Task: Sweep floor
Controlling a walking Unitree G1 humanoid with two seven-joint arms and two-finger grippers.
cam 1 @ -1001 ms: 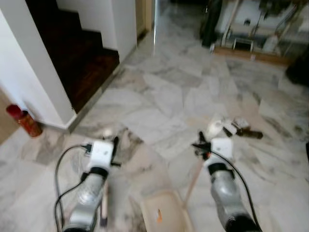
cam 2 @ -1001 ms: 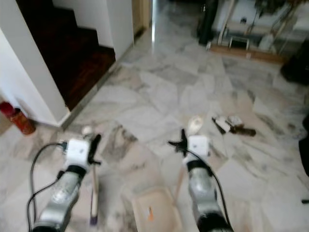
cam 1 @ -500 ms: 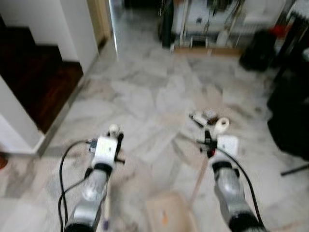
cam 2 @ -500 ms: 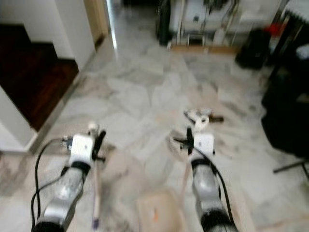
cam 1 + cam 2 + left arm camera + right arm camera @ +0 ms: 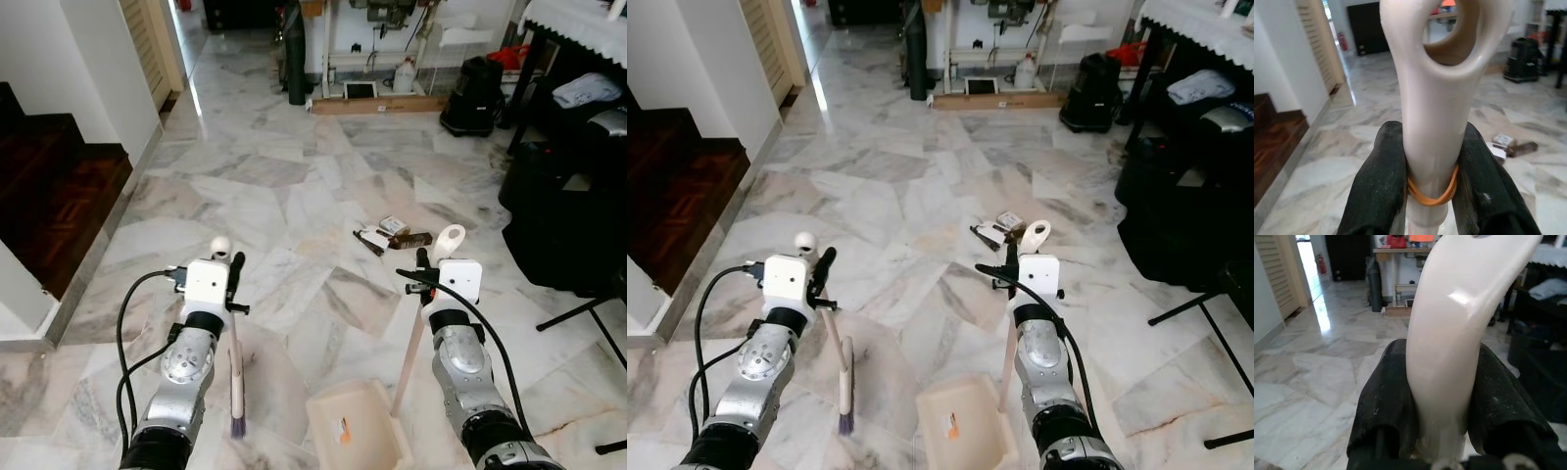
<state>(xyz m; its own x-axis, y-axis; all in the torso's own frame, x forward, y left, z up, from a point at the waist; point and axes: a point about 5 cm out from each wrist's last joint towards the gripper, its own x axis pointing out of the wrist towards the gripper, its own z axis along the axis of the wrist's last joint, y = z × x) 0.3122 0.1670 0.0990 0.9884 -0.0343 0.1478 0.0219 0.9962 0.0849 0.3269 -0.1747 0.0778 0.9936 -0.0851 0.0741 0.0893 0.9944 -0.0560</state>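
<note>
Left eye view: left gripper (image 5: 233,284) clenched on the cream plastic broom handle (image 5: 233,333), purple-tipped bristle head (image 5: 236,424) down on the grey-veined marble floor (image 5: 294,196) near the robot; right gripper (image 5: 419,282) clenched on the cream long-handled dustpan's stick (image 5: 411,352), cream plastic dustpan tray (image 5: 358,431) resting near, between the two arms; small heap of litter, boxes and dark scraps (image 5: 390,233), lies farther ahead, slightly right, well apart from broom and tray; dark wooden stairs (image 5: 49,196) far left.

Right eye view: same layout.

Left wrist view: black fingers (image 5: 1378,191) squeeze the looped handle end, orange rubber band (image 5: 1432,193) round it.

Right wrist view: black fingers (image 5: 1383,396) grip the glossy cream stick.

Step judged: approaching the litter, tools carried; next calls for stepping closer, setting the tray beside the heap, brushing scraps in.
</note>
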